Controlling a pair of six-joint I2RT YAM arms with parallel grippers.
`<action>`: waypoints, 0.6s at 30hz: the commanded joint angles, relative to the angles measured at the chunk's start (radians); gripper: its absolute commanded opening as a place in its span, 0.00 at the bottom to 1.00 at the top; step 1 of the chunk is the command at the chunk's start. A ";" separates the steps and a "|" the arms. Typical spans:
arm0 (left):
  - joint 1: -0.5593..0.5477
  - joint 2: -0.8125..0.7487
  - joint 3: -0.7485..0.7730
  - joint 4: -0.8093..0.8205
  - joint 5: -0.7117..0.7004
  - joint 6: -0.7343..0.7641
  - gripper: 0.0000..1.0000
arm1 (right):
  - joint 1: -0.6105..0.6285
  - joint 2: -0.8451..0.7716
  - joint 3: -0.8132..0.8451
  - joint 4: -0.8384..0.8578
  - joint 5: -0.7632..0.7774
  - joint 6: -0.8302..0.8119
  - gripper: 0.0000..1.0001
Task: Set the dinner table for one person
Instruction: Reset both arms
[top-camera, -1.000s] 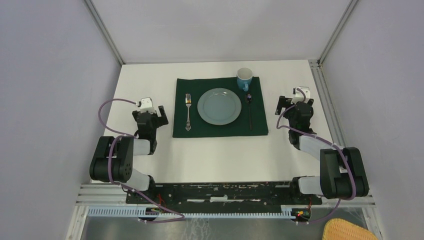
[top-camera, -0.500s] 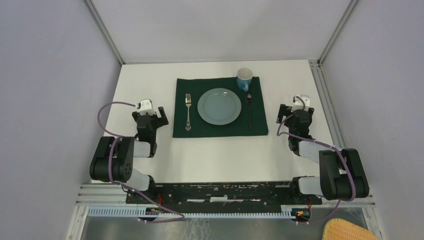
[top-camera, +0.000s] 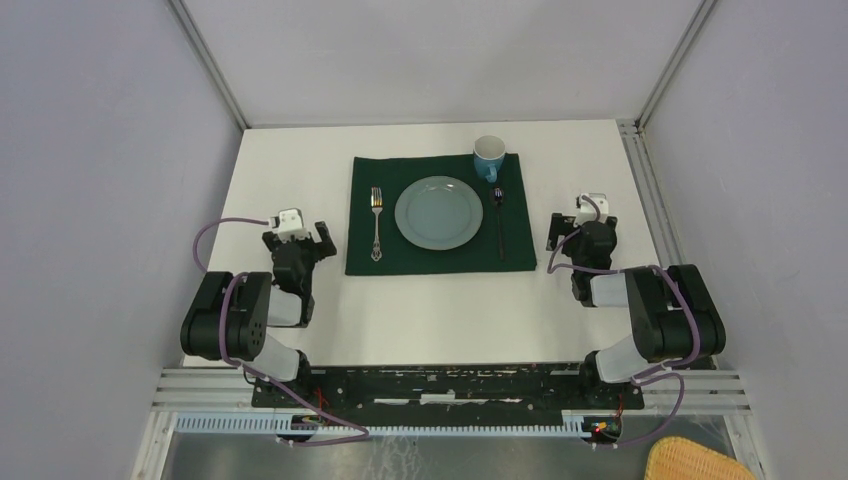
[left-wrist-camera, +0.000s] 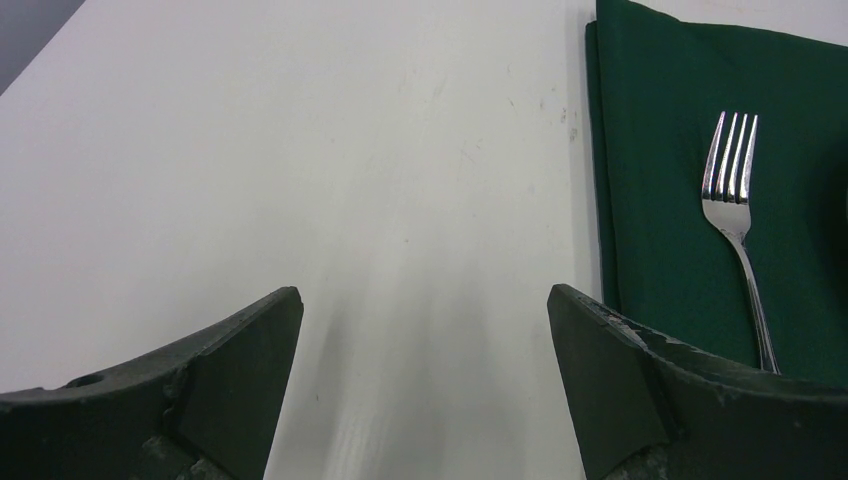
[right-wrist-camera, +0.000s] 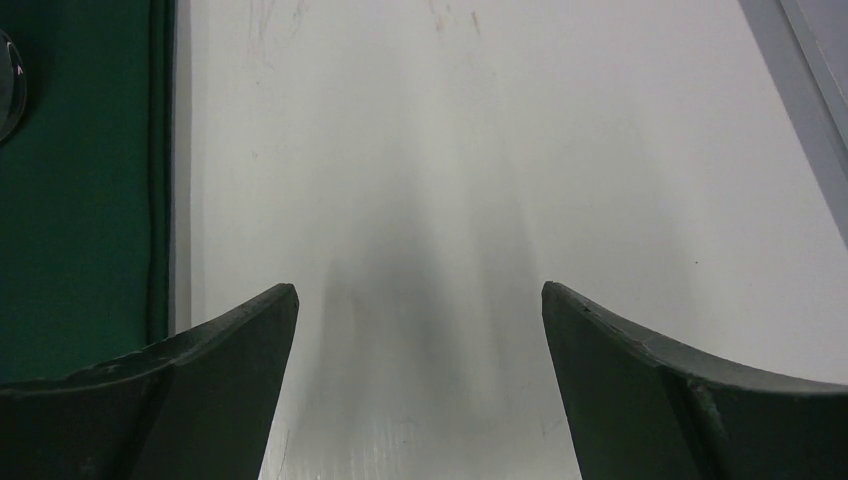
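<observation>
The dinner table (top-camera: 290, 170) is a white top carrying a dark green cloth (top-camera: 365, 255). On the cloth lie a grey-green plate (top-camera: 438, 212), a silver fork (top-camera: 377, 222) to its left and a dark spoon (top-camera: 500, 225) to its right. A blue mug (top-camera: 488, 157) stands at the cloth's far right corner. My left gripper (top-camera: 295, 233) hovers open over bare table left of the cloth, with nothing between its fingers; the left wrist view shows that gripper (left-wrist-camera: 425, 300) near the fork (left-wrist-camera: 735, 200). Right of the cloth, my right gripper (top-camera: 581, 223) is open and holds nothing, seen too in the right wrist view (right-wrist-camera: 420, 295).
Grey walls and metal rails (top-camera: 640, 150) close in the table on three sides. A yellow woven basket (top-camera: 700, 462) sits below the table's near right corner. The cloth's edge (right-wrist-camera: 160, 180) runs just left of the right fingers.
The right gripper has come down closer to the table, while the left one has barely moved. The grippers stayed open, and nothing on the cloth moved.
</observation>
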 joint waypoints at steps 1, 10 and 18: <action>0.002 0.002 0.018 0.076 0.008 0.015 1.00 | -0.005 0.005 0.029 0.062 -0.042 -0.024 0.98; -0.001 0.006 0.047 0.022 0.060 0.043 1.00 | -0.005 0.004 0.030 0.059 -0.042 -0.026 0.98; -0.001 0.005 0.043 0.032 0.060 0.044 1.00 | -0.006 0.004 0.030 0.056 -0.042 -0.026 0.98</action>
